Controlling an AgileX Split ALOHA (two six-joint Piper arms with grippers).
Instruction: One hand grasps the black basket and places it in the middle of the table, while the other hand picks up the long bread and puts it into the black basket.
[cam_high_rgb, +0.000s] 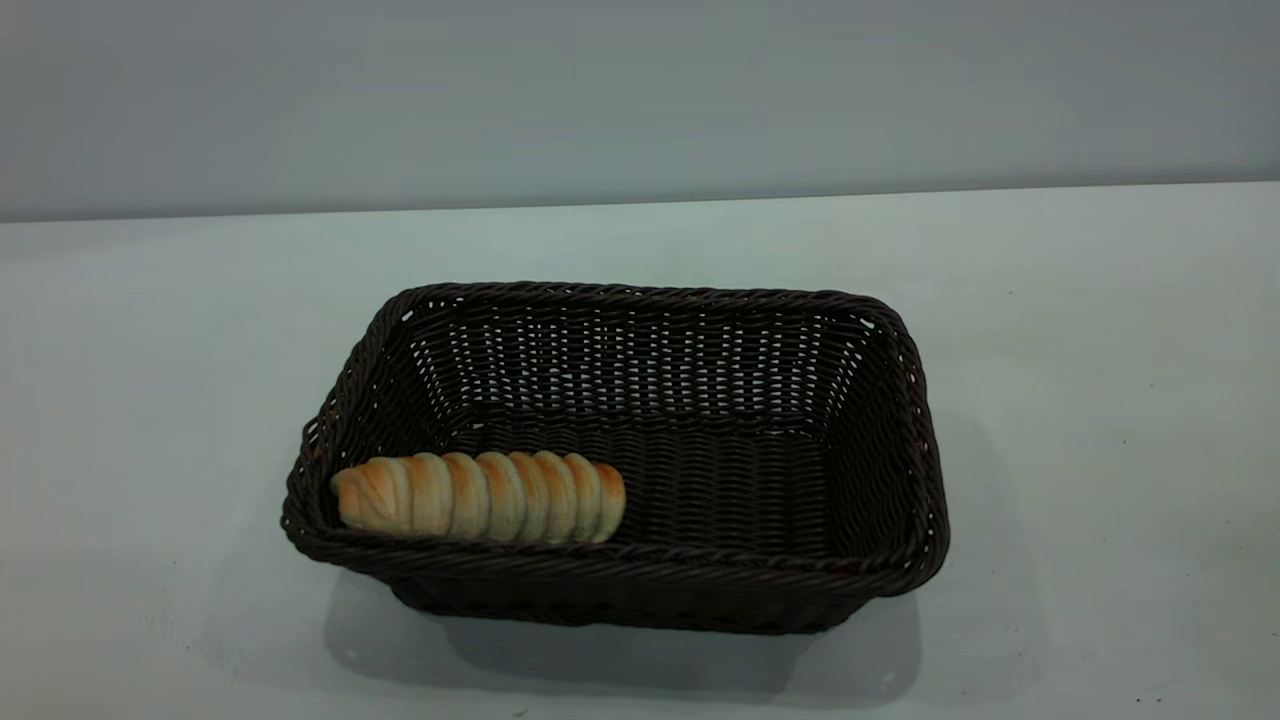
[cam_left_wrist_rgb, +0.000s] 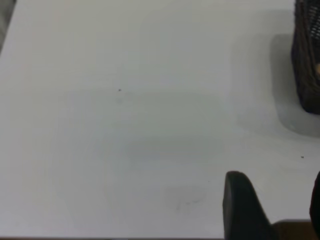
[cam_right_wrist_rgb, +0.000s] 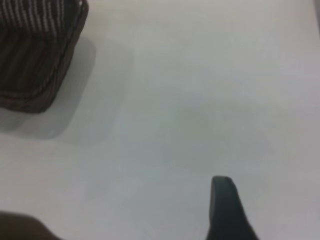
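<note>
The black basket (cam_high_rgb: 640, 585) stands in the middle of the table (cam_high_rgb: 1100, 350), and neither arm shows in the exterior view. Inside it, the long bread (cam_high_rgb: 480, 497) lies along the near wall at its left end, spiral ridges showing. In the left wrist view my left gripper (cam_left_wrist_rgb: 278, 202) hovers over bare table, open and holding nothing, with the basket (cam_left_wrist_rgb: 306, 60) well off to one side. My right gripper (cam_right_wrist_rgb: 120, 220) is also open and holding nothing above the table; only one dark finger (cam_right_wrist_rgb: 224, 202) shows clearly, apart from the basket's corner (cam_right_wrist_rgb: 35, 70).
A plain grey wall rises behind the table's far edge (cam_high_rgb: 640, 203). White tabletop with a few tiny dark specks stretches on both sides of the basket.
</note>
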